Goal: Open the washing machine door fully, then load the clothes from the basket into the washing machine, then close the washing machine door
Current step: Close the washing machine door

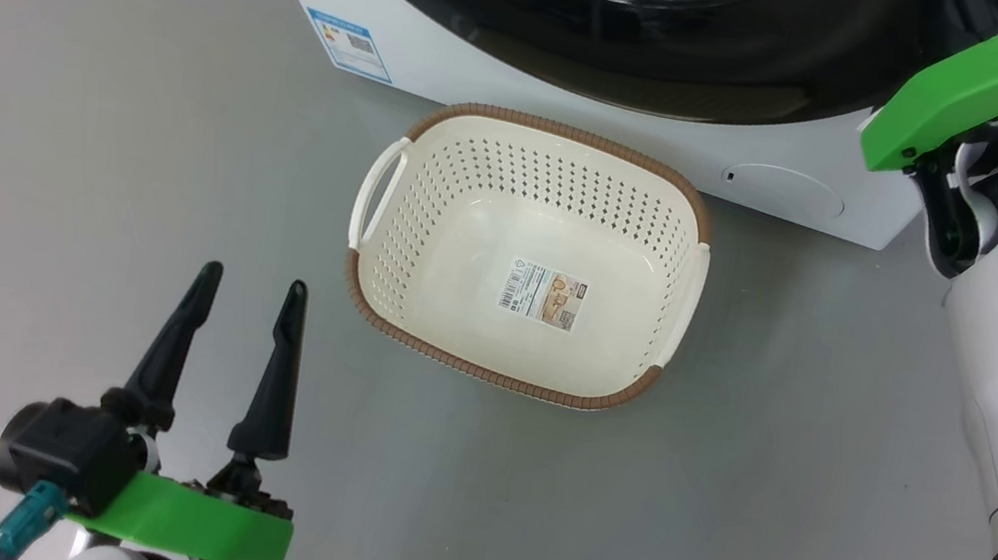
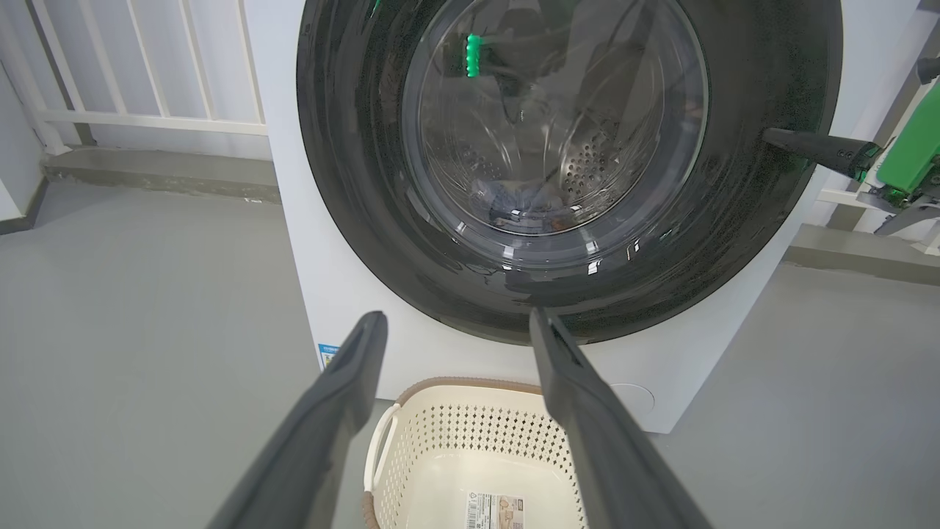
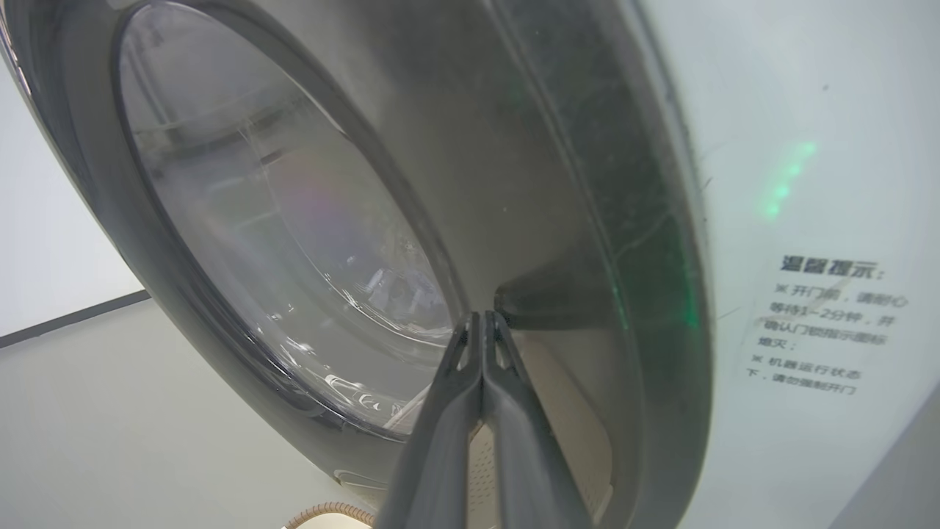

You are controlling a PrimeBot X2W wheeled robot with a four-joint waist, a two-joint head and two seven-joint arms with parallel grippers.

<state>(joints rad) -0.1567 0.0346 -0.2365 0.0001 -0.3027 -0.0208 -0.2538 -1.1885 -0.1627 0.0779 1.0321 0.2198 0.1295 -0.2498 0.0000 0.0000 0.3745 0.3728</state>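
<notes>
- My right gripper point(image 3: 481, 319), fingers pressed together, points at the washing machine door's point(image 2: 734, 220) black ring.
- My left gripper point(image 1: 253, 279) gapes wide near the basket point(image 1: 473, 195).
- The clothes point(image 2: 525, 200) lie behind the door glass.

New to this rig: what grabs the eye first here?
The glossy black washing machine door looms above, the right gripper shut, tips at its right edge. Below it on the grey floor sits the cream basket, empty but for a label. The left gripper gapes open at lower left.
</notes>
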